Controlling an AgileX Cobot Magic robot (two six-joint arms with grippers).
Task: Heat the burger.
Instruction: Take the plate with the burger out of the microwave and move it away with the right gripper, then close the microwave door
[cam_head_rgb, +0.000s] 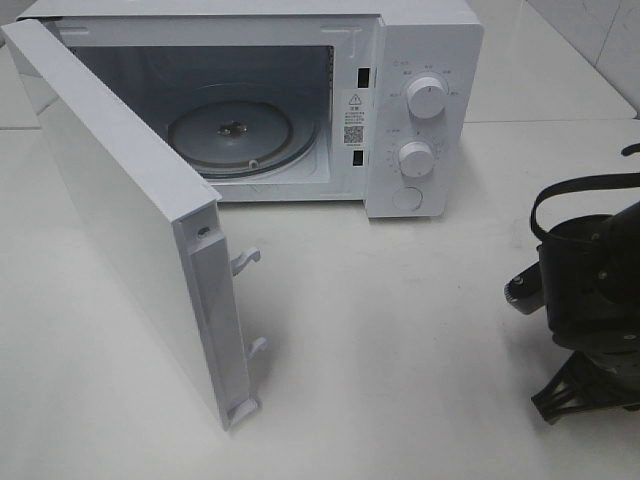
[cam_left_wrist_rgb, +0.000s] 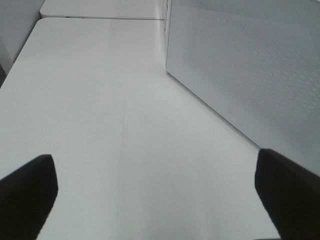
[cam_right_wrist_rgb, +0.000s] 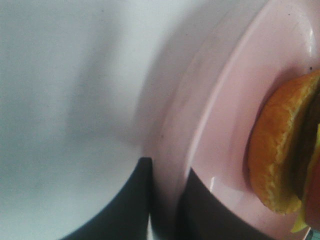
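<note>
Burger (cam_right_wrist_rgb: 282, 155) looks soft and loose; carry it level. Your right gripper (cam_right_wrist_rgb: 167, 200) pinches the pink plate (cam_right_wrist_rgb: 220, 125) rim. Left gripper (cam_left_wrist_rgb: 155, 195) spread, empty.

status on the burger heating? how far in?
Done: microwave door is open, turntable bare. In hand: right gripper pinches the pink plate rim, burger on it. Left gripper open, idle. Left: load plate, shut door, set dial.
</note>
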